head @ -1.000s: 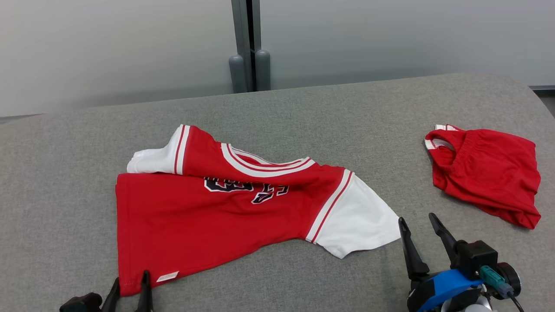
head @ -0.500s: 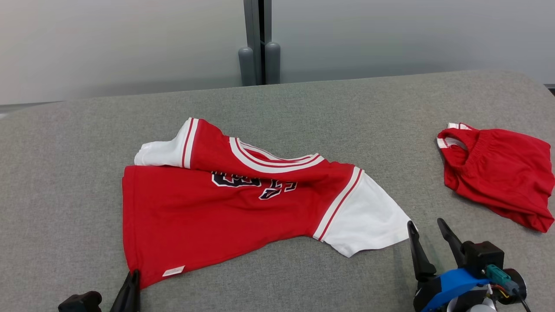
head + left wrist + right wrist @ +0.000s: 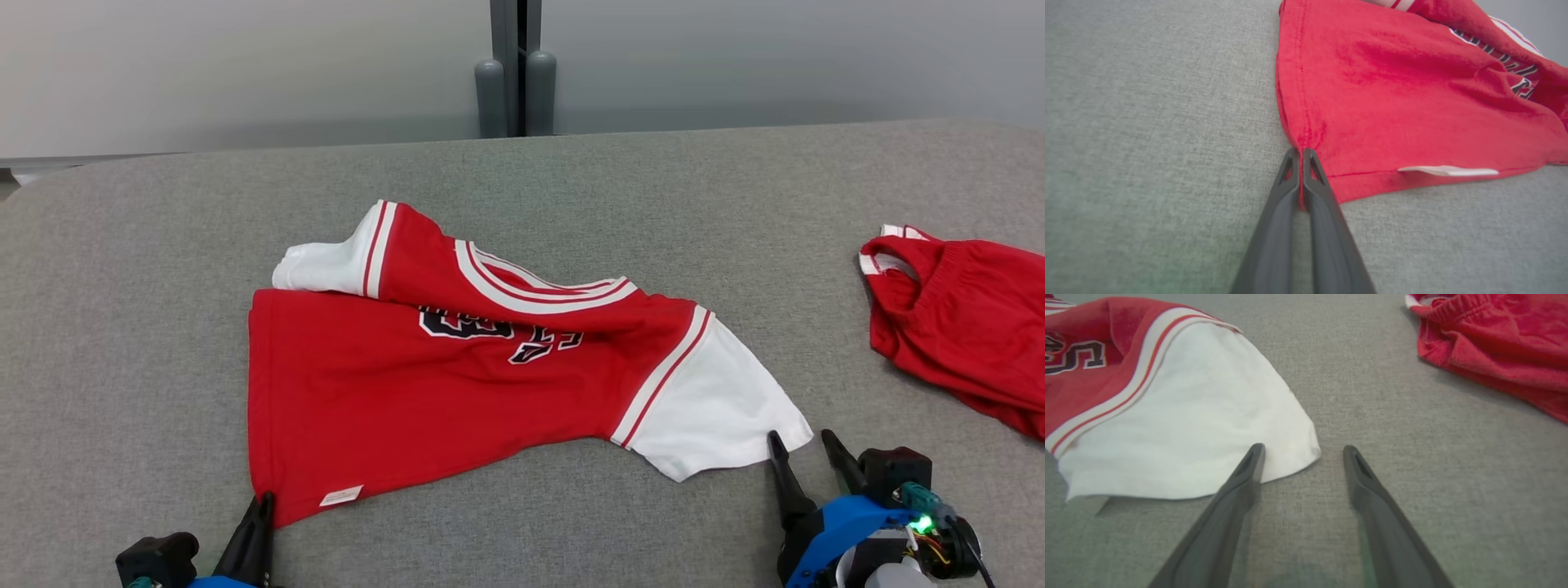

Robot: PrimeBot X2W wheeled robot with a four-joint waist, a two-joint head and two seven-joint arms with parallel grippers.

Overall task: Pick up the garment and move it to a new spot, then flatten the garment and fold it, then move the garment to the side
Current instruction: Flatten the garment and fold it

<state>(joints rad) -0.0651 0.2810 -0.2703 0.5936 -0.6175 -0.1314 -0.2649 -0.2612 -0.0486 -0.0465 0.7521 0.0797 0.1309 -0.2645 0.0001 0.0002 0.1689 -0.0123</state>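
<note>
The task looks barely begun: the red jersey (image 3: 457,384) lies rumpled mid-surface (image 3: 122,327), its near-left hem corner pinched in the clenched left claw (image 3: 264,500), while the right claw (image 3: 798,437) gapes empty at the white sleeve (image 3: 718,408) (lifting, moving, flattening, folding all remain).

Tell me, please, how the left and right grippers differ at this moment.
The left gripper is shut, the right gripper open. The left fingers pinch the red hem corner of the jersey; the right fingers hold nothing, standing apart at the edge of the white sleeve. Both lie low over the grey surface, at the jersey's near side.
</note>
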